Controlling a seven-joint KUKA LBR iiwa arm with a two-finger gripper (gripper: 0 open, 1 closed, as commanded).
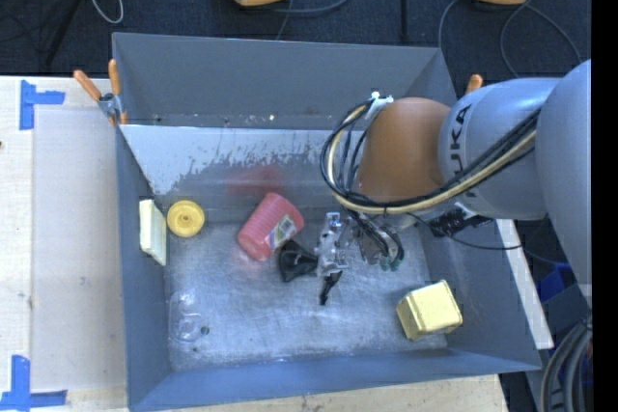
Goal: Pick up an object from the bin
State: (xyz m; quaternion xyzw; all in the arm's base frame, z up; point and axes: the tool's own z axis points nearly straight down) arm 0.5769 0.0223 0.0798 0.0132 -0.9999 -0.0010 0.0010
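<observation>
My gripper hangs over the middle of the bin floor, its dark fingers standing apart, open, with nothing seen between them. The small black shape at the left is one of the fingers. Behind it a pink cylinder with a label lies on its side. A yellow block sits to the right of the gripper, near the front right corner.
A yellow round disc and a pale cream flat piece rest against the left wall. A clear, glassy item lies at the front left. The arm with its orange cover and cables reaches in from the right.
</observation>
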